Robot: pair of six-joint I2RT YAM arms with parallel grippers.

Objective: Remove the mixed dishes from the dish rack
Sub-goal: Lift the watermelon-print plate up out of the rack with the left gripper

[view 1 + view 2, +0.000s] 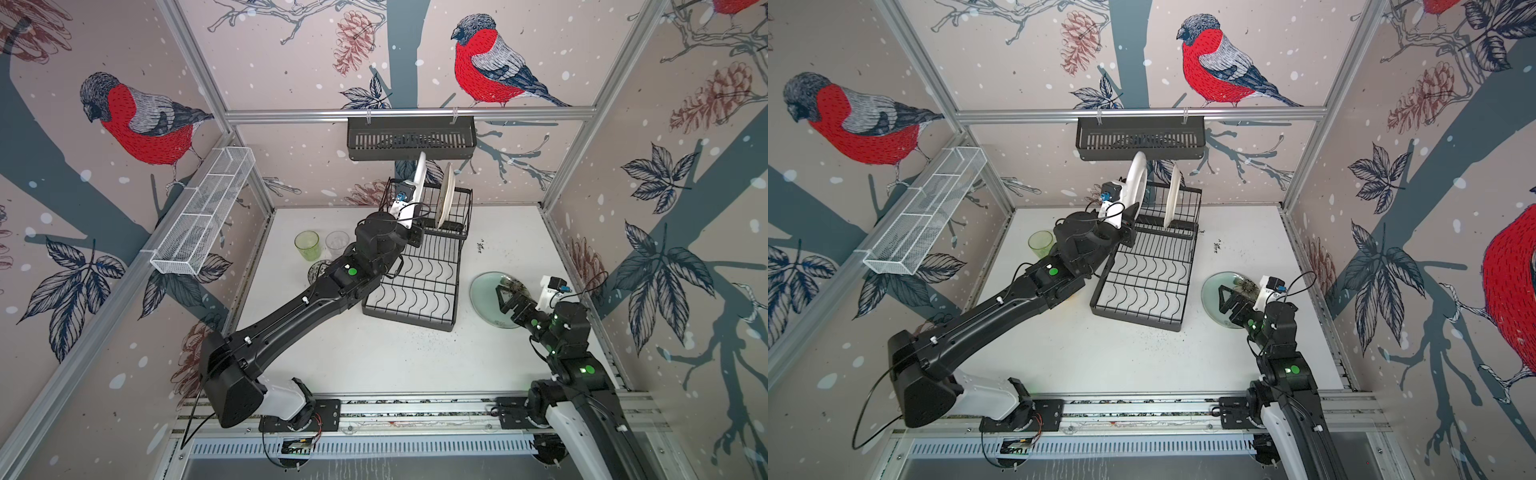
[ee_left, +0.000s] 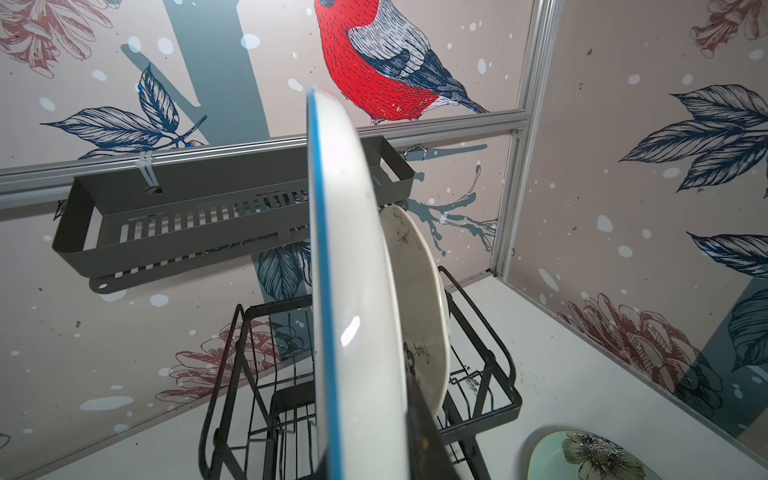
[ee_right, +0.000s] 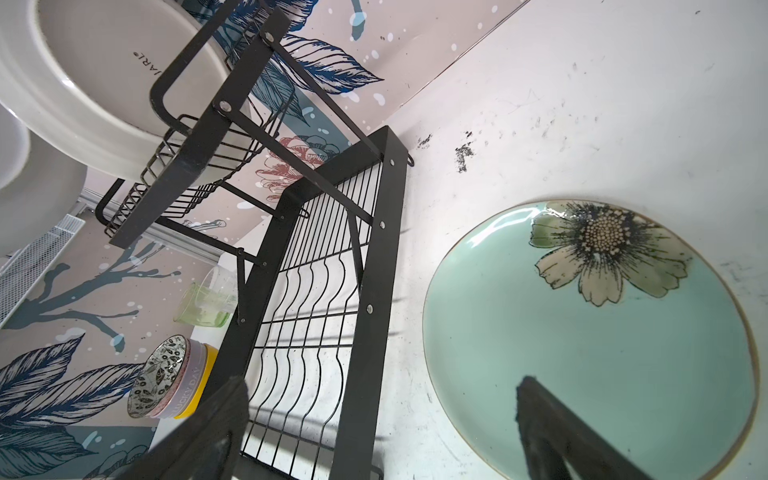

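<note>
My left gripper [image 2: 374, 457] is shut on the lower edge of a white plate [image 2: 357, 291] with a blue rim. It holds that plate upright over the raised tier of the black dish rack [image 1: 407, 318], higher than the cream plate [image 1: 446, 195] still standing in the slots. The rack's lower grid tray holds nothing. A pale green flower plate [image 3: 582, 353] lies flat on the table to the right of the rack. My right gripper [image 3: 378, 432] hovers open well above that plate's right side. A green glass [image 1: 307, 245], a clear glass [image 1: 336, 243] and stacked small bowls [image 3: 183, 382] stand left of the rack.
A black slotted wall basket [image 1: 411, 137] hangs on the back rail just above the raised white plate. A long white mesh basket [image 1: 203, 220] runs along the left wall. The left arm stretches across the table's left half, covering most of the bowls in both top views.
</note>
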